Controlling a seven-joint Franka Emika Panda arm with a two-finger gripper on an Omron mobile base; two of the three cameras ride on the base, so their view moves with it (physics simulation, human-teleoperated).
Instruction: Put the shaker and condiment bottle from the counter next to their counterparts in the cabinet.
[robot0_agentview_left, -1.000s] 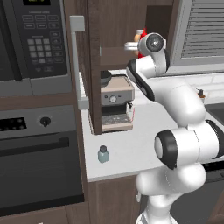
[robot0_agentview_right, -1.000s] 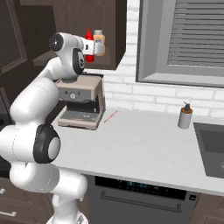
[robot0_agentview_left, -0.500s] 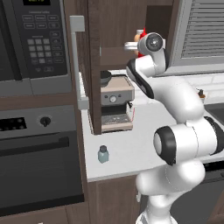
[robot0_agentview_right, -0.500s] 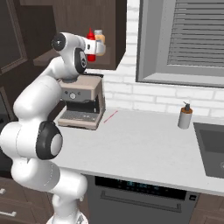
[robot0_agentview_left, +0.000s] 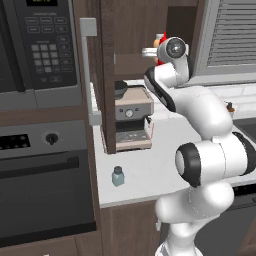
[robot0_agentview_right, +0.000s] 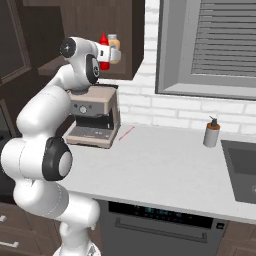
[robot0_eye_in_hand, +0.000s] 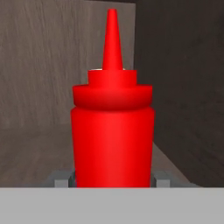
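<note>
Progress looks about halfway at best: the red bottle (robot0_eye_in_hand: 112, 127) is up inside the cabinet (robot0_agentview_right: 125, 30), at the upper middle of the right base view, just beside the peach-orange bottle (robot0_agentview_right: 114, 44) that it is meant to join. It appears not yet let go. The shaker (robot0_agentview_left: 118, 176) stands on the table (robot0_agentview_left: 145, 172) at the lower middle of the left base view, near the front edge, well apart from the cabinet; that half of the job is untouched. The claw (robot0_eye_in_hand: 113, 178) is closed on the red bottle low on its body, a finger showing at either side, holding it upright above the cabinet shelf (robot0_eye_in_hand: 35, 153).
</note>
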